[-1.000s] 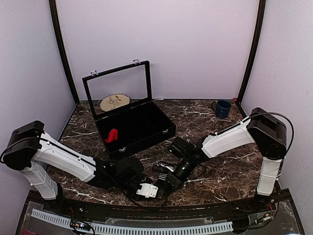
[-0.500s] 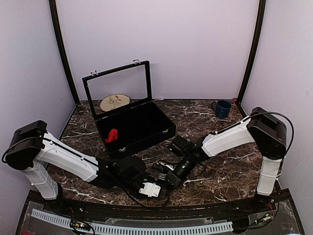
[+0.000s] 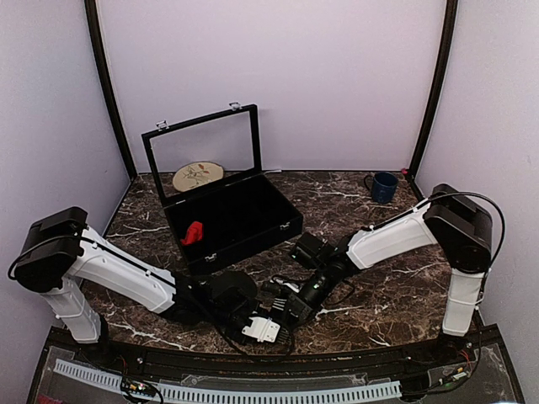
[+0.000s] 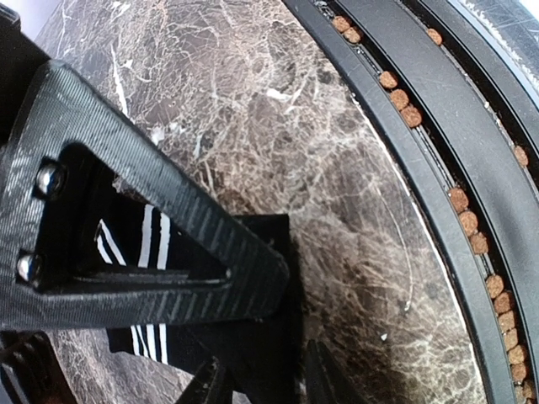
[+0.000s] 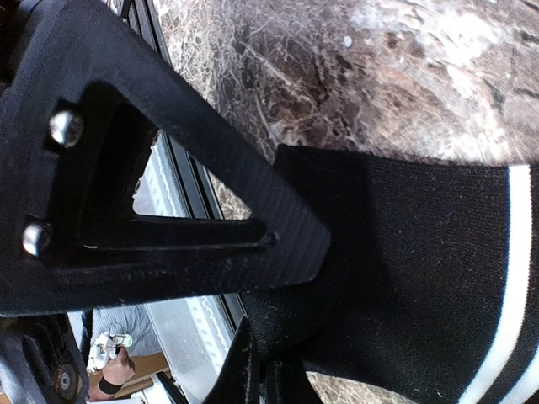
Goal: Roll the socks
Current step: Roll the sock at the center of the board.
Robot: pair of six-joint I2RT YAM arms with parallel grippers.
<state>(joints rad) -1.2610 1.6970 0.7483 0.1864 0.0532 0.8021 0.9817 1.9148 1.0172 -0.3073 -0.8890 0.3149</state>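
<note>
Because the right gripper (image 3: 290, 310) has its fingers closed on only a bunched edge of the black sock (image 5: 421, 252), in front of the case (image 3: 253, 240), the fabric could slip free and unroll. Whether the left gripper (image 3: 261, 326) there grips anything I cannot tell. The red sock (image 3: 193, 233) lies inside the case.

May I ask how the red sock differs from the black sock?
The red sock sits bunched inside the open case; the black sock lies on the table by its near edge. The black sock shows white stripes; the red sock shows none from here. Both are small.
</note>
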